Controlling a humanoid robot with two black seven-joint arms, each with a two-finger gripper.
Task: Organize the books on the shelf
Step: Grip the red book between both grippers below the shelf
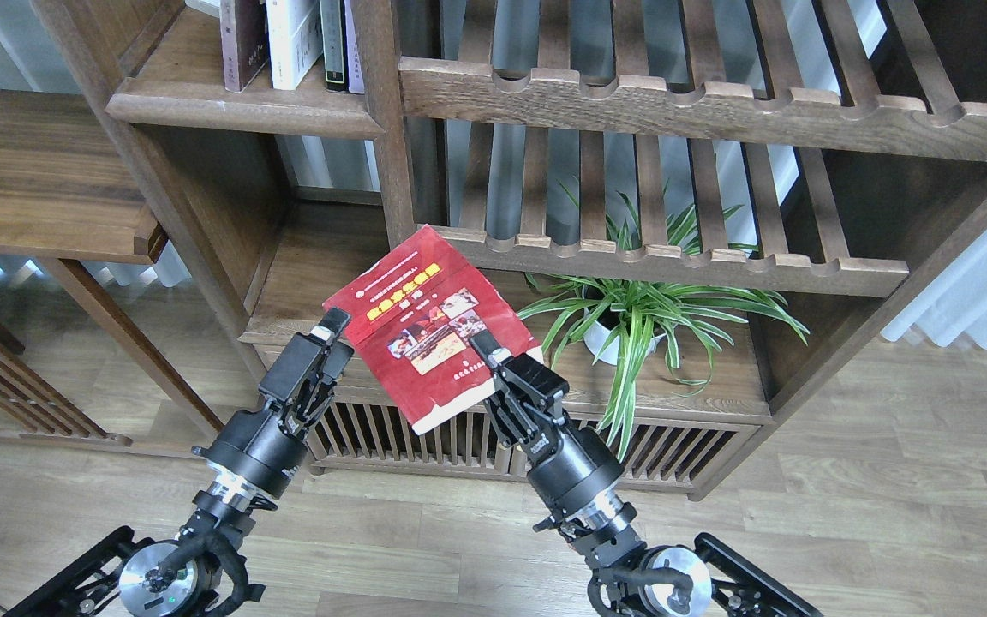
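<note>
- One head view, looking forward and steeply down from above.
- The bookcase point(331, 257) fills twelve o'clock, close by; both arms enter from six o'clock.
</note>
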